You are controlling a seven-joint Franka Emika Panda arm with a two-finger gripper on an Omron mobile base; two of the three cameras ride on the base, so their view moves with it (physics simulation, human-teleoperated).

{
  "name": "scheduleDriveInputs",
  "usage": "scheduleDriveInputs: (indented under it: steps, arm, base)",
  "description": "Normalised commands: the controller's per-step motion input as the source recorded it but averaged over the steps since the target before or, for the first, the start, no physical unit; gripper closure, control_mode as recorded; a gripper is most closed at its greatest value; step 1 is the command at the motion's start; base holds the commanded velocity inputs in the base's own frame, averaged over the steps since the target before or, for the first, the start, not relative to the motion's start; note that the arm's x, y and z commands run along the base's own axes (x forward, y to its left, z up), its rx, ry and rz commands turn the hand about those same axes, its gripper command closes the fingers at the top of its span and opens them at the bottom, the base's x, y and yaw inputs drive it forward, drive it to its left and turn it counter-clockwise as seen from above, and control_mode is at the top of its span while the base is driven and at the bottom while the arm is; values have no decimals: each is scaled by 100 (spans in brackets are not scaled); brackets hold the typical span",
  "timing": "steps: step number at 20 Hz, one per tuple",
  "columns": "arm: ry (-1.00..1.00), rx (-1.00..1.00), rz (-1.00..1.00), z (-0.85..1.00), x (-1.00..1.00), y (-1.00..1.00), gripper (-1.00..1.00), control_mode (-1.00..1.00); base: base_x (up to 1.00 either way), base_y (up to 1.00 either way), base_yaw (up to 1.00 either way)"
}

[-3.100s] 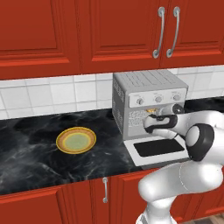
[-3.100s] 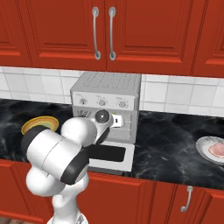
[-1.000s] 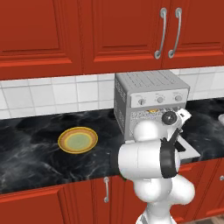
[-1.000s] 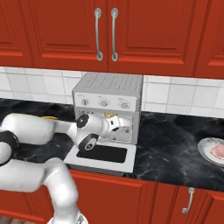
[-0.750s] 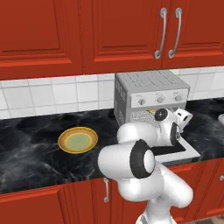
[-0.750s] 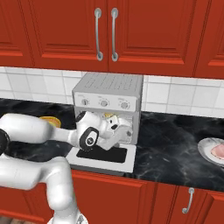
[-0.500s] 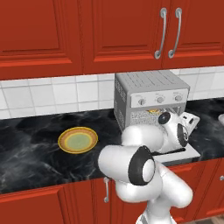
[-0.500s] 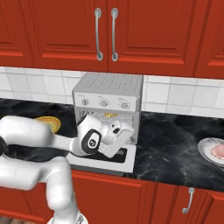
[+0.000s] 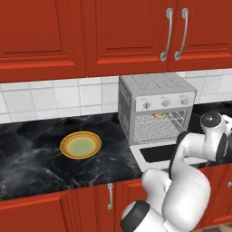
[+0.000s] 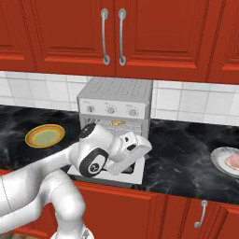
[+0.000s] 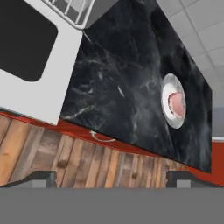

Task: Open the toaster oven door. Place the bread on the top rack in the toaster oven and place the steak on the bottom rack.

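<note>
A yellow-rimmed, green-centred round plate (image 9: 80,145) lies bare on the black marbled counter (image 9: 31,149), well to the left of the boxy silver-grey toaster oven (image 9: 154,97), which stands against the white-tiled wall under red cabinets and anchors the scene. The toaster oven's silver-framed drop-down door with its black window (image 11: 30,50) lies fully open, flat over the counter edge in front of the oven, leaving the cavity free for loading. Inside, a small golden-brown piece of bread (image 9: 158,115) sits high in the cavity on what looks like the upper wire-grid rack (image 9: 159,119), so that half of the job appears done; the lower wire-grid rack (image 9: 156,134) beneath it looks bare. The white arm's two-finger gripper (image 10: 144,145) hangs just in front of the oven, near the right end of the open door, its fingers spread wide and holding nothing, and the hand camera looks past the door's corner along the counter. To the right of the oven, well apart from it, a round white-grey plate (image 11: 173,106) carries the flat pinkish-red steak (image 11: 176,103), apparently parked there until it is fetched. The empty, open hand turned toward that side suggests the steak is the next pickup, bound for the lower rack.
</note>
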Motion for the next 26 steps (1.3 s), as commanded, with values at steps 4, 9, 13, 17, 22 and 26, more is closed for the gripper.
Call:
scheduleDriveInputs:
  steps: [4,9,13,17,22,26]
  arm:
    - [10,38,0,100,-20,-1,-100,-100]
    - [10,43,0,85,-15,0,-100,-100]
    - [0,28,0,3,-14,13,-100,-100]
    - [-1,7,0,-16,-9,4,-100,-100]
    - [7,0,0,-6,0,0,-100,100]
    - [0,0,0,0,0,0,-100,100]
  base:
    - [0,0,0]
    - [0,0,0]
    - [0,0,0]
    - [0,0,0]
    - [0,0,0]
    - [0,0,0]
